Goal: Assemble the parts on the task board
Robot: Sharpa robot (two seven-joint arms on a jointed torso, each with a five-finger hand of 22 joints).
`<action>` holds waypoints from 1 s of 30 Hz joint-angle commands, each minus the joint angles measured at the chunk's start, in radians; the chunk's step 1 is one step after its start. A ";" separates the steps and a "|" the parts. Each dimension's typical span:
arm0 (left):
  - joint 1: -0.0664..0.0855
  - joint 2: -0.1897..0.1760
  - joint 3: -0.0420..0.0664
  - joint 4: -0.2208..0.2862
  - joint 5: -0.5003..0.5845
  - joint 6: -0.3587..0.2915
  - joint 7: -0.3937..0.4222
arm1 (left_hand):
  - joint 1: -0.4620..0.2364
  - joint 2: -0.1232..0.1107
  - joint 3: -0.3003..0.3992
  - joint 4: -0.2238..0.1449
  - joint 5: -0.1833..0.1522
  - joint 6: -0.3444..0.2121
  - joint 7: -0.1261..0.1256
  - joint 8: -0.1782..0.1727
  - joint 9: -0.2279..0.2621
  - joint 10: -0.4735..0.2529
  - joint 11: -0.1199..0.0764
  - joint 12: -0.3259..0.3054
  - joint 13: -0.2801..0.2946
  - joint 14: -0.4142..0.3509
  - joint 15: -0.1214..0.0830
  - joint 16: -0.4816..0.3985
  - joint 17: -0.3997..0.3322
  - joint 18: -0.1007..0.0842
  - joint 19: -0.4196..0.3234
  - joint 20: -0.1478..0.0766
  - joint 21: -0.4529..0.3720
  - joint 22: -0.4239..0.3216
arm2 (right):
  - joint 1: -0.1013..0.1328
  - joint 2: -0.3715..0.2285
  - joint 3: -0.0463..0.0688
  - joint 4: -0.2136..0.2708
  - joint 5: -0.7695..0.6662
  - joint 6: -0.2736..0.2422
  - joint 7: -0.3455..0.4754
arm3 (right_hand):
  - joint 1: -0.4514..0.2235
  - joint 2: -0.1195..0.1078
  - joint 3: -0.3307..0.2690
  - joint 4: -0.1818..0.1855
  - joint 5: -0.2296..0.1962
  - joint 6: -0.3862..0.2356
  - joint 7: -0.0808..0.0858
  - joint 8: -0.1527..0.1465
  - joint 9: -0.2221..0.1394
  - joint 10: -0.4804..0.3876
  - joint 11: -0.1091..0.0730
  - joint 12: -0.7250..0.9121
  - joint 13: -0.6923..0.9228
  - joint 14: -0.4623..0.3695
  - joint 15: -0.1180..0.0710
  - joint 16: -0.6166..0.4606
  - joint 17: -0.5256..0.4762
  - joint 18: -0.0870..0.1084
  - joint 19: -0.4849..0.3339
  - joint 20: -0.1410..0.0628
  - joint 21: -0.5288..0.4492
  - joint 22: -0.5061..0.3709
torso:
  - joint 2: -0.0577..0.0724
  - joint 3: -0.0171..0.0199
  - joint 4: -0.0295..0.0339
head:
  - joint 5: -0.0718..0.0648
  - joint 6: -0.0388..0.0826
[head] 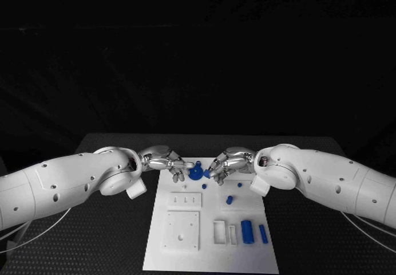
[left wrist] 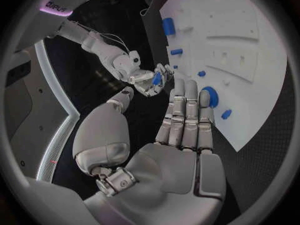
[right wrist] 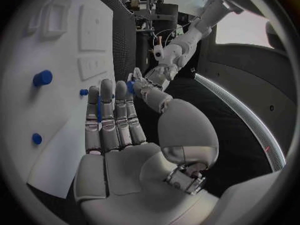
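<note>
Black table [head: 107, 229] with a finely textured top, pitch-dark backdrop beyond its far edge, dim light

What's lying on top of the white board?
On the task board lie small blue parts: a round one between the two hands, a small peg, and two longer pieces near the front. The hands' fingers cover some of the board's far end.

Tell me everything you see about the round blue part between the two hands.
The round blue part is a matte, plastic-looking disc with a separate small blue piece just beyond it. It sits at the far end of the white task board, between the left hand and the right hand. Whether either hand's fingers touch it cannot be told.
</note>
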 commanded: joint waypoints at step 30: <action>0.002 0.017 -0.020 0.059 0.162 0.237 -0.051 | 0.084 0.235 -0.285 0.018 0.529 0.068 -0.056 0.077 0.253 0.007 -0.052 0.165 0.150 -0.001 -0.031 0.093 0.052 -0.007 -0.004 -0.029 0.023 0.019 | 0.002 -0.024 0.001 0.062 0.072 0.243 0.013 | -0.002 0.018 -0.007 -0.016 0.002 -0.009 0.001 0.004 0.062 -0.009 0.000 0.002 0.008 -0.010 0.001 -0.005 0.007 0.014 -0.001 0.003 -0.006 0.001 | 0.001 -0.0006 0.0005 | -0.030 -0.027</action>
